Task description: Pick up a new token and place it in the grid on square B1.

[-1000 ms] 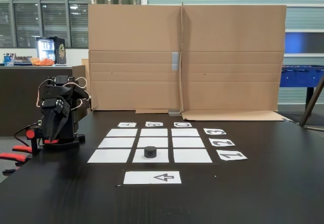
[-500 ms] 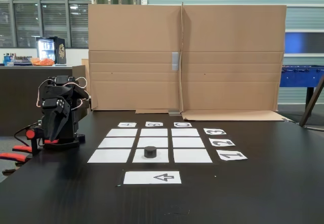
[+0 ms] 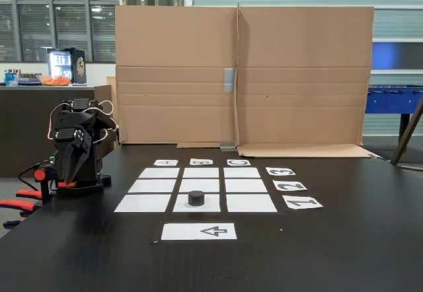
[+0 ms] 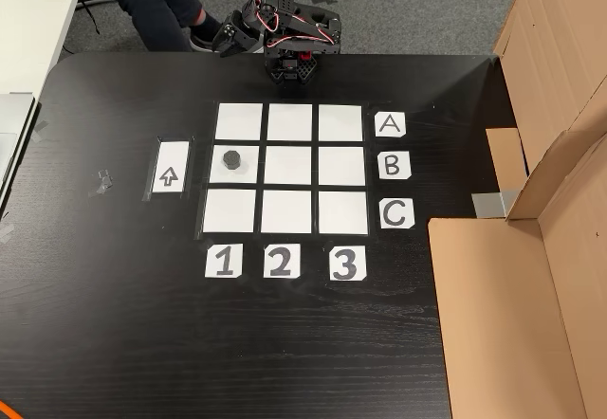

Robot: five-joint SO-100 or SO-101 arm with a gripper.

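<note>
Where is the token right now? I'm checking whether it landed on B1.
The token sits on square B1 in the other view, left column, middle row, beside the arrow sheet.

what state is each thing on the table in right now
token: flat on square B1, upright, nothing holding it
grid: the other eight squares bare
arm: folded up at the table edge, away from the grid
gripper: cannot tell if open or shut
arrow sheet: flat beside the grid

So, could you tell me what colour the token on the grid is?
Dark grey to black; the token shows best in the other view, against its white square.
</note>
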